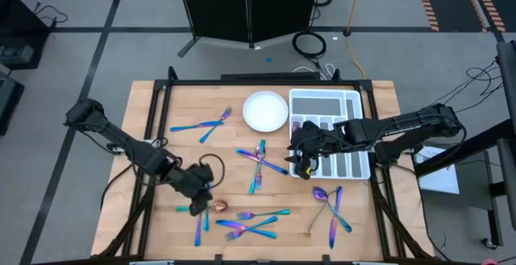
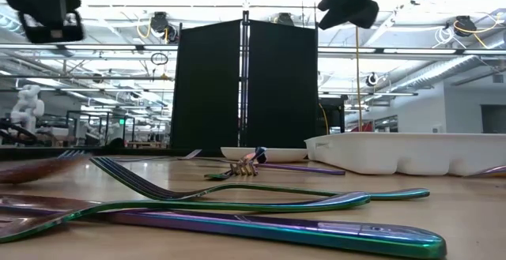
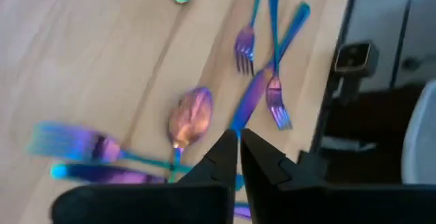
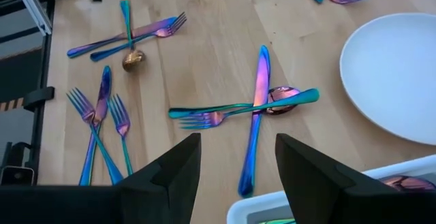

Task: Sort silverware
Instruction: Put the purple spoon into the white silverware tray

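Iridescent silverware lies scattered on the wooden table: a crossed pair [image 1: 205,124] at the far left, a knife, fork and spoon [image 1: 260,160] in the middle, forks [image 1: 250,223] at the near edge, and spoon and knives [image 1: 330,204] at the near right. My left gripper [image 1: 197,194] hangs above a copper-tinted spoon [image 3: 191,118], its fingers together with nothing between them [image 3: 238,142]. My right gripper [image 1: 302,159] stands open over the left edge of the tray. Left of it lie the crossed knife and fork [image 4: 253,108], untouched.
A round white plate [image 1: 266,110] sits at the far middle. Right of it is the white compartmented tray [image 1: 359,96], with pieces in its compartments. A black metal frame [image 1: 161,88] borders the tabletop. Bare wood lies between the piles.
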